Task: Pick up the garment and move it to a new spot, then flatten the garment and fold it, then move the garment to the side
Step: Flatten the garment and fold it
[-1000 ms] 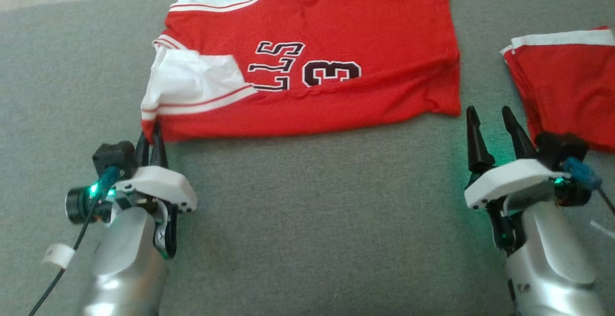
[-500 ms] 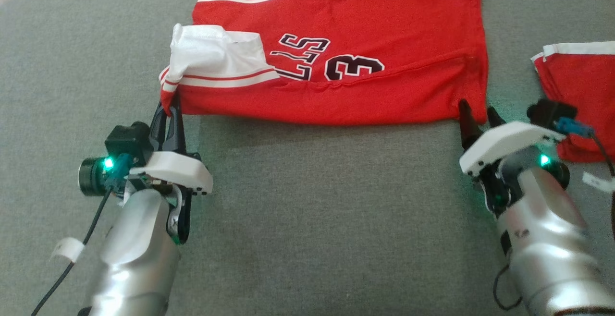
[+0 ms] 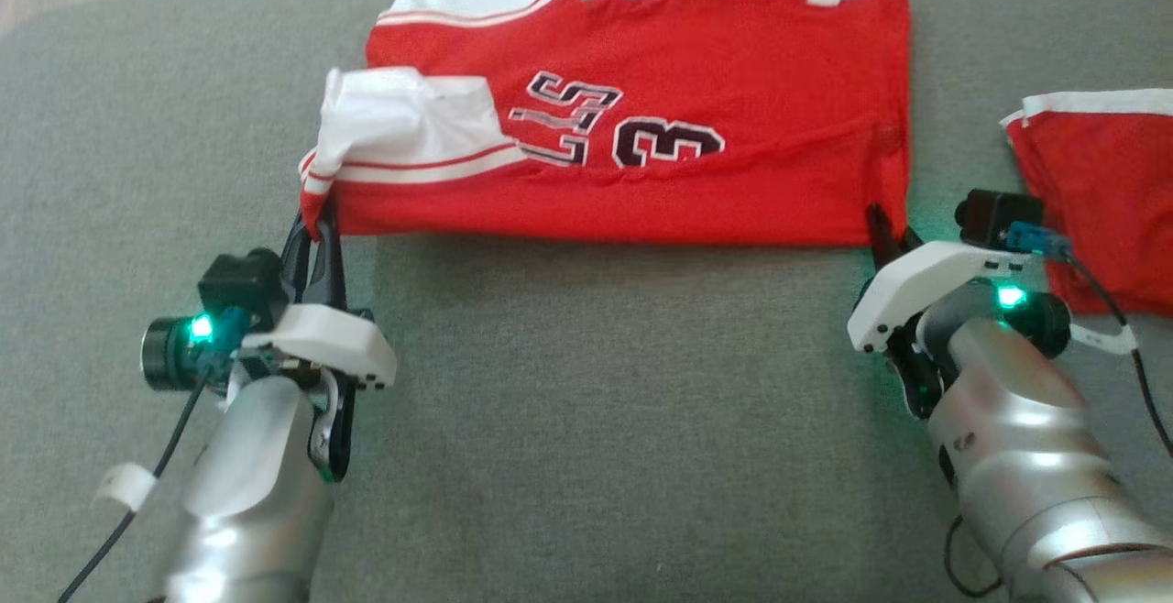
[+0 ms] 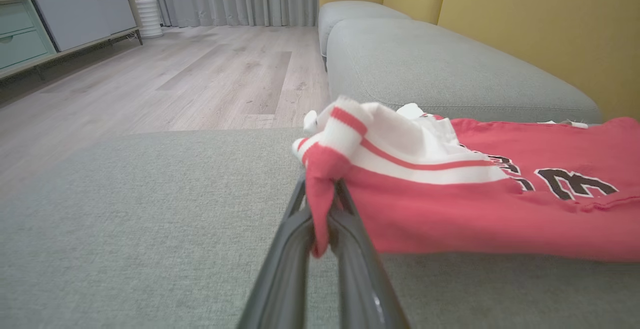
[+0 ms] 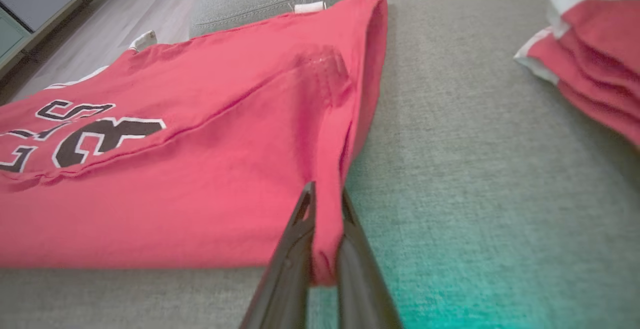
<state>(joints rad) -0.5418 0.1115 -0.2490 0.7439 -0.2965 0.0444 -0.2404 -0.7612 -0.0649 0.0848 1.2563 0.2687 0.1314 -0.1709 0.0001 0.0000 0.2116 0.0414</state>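
The garment (image 3: 696,62) is a red jersey with white striped sleeves and dark lettering, lying folded lengthwise on the grey couch seat (image 3: 596,401). My left gripper (image 3: 316,223) is shut on its near left corner by the white sleeve, and the left wrist view shows the red cloth (image 4: 320,184) pinched between the fingers (image 4: 285,269). My right gripper (image 3: 889,225) is shut on the near right corner; in the right wrist view the garment's hem (image 5: 325,229) hangs between the two dark fingers (image 5: 287,279).
A second red and white garment (image 3: 1109,191) lies folded at the right edge of the seat, close to my right wrist. Yellow back cushions (image 4: 525,24) and wood floor (image 4: 150,84) lie beyond the seat. Grey seat stretches between my arms.
My right gripper moved forward to the garment's near right corner and shut on it. The left gripper kept its hold and lifted the left corner slightly. The camera view shifted.
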